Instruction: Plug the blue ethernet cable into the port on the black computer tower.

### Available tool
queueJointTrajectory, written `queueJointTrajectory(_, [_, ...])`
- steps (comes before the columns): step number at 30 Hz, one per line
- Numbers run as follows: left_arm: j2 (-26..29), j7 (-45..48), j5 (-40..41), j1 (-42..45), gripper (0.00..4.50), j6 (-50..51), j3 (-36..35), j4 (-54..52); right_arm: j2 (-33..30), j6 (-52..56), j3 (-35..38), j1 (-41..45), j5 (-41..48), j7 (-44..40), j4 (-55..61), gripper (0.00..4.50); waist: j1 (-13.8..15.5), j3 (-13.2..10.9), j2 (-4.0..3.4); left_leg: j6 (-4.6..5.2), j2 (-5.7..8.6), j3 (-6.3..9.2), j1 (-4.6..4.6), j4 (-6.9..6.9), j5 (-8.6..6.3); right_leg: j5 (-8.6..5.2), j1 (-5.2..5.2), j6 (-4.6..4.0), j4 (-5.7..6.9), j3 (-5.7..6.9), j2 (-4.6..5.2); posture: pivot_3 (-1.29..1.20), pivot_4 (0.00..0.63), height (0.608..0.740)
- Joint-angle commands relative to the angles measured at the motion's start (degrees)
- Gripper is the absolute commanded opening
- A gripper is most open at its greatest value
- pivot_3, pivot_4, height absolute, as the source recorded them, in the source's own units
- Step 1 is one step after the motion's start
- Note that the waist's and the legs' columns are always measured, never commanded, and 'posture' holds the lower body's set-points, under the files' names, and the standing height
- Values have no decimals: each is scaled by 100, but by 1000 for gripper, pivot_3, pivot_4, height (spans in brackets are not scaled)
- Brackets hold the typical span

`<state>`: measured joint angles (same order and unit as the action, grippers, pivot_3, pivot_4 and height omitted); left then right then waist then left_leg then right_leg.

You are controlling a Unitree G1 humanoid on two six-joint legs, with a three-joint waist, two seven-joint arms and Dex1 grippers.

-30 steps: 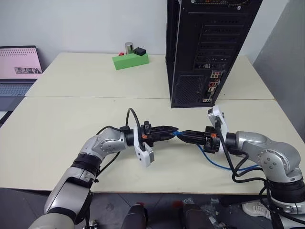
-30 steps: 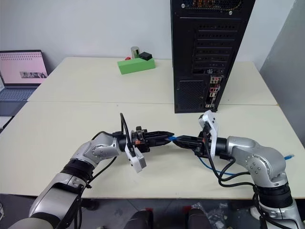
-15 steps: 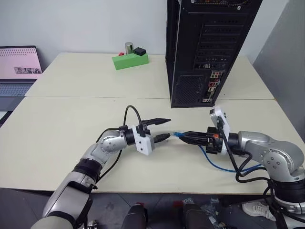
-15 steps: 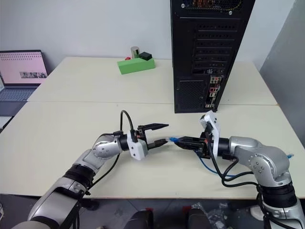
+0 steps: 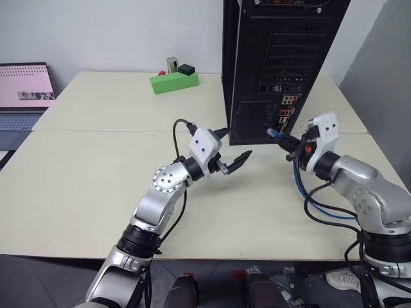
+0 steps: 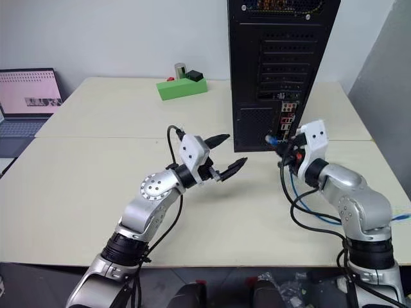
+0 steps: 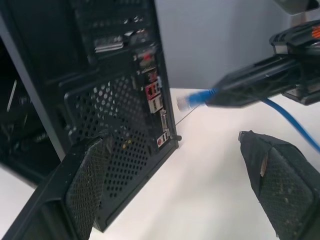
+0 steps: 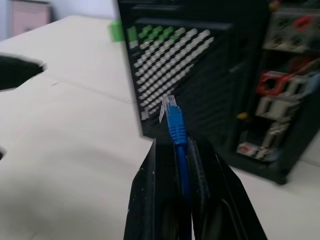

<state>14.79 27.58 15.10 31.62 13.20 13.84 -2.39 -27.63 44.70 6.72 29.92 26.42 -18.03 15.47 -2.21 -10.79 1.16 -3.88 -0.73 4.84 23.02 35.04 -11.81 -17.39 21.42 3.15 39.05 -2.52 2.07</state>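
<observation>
I saw the blue ethernet cable (image 8: 176, 125) pinched between the jaws of the right gripper (image 8: 175, 150), which were closed on it just behind the plug. The clear plug tip stuck out past the fingertips and pointed toward the rear of the black computer tower (image 5: 276, 64). The plug was near the tower but not touching it; it hung in the air in front of the mesh vent grille (image 5: 252, 119), beside the column of small coloured sockets (image 5: 287, 109). Behind the right gripper the cable dropped down and ran in a gentle curve off to the right under the right arm.

The left gripper (image 5: 231, 147) was raised above the desk a little to the left of the tower, its jaws spread wide and holding nothing. In the left wrist view I saw its two black fingers (image 7: 82, 185) well apart, with the plug and the tower's rear between them farther off.

On the far side of the desk stood a small green block (image 5: 174, 81) with a metal cylinder and a small black item on it. A laptop (image 5: 26, 90) with a pink screen stood at the left edge.
</observation>
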Motion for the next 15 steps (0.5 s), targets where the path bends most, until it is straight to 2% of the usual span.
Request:
queueJointTrajectory(1, [-377, -476, -253, 380, 4301, 287, -75, -240, 194, -332, 89, 462, -466, 527, -433, 0, 16, 0, 0, 0, 1, -1, 1, 0, 0, 0, 1, 0, 0, -1, 0, 0, 150, 740])
queueJointTrajectory(7, [-770, -774, -770, 592, 4301, 95, 67, 2, 366, -478, 97, 629, -790, 741, -838, 0, 39, 0, 0, -1, 2, -5, 3, -2, 0, 0, 1, -1, -7, -4, 2, 0, 150, 740])
queueJointTrajectory(15, [-976, -883, -966, 641, 4301, 73, -79, 122, 510, -519, 116, 706, -940, 800, -1015, 0, 30, 0, 0, 0, 2, -6, 2, -2, 0, 0, 2, -1, -4, -6, 2, 0, 150, 740])
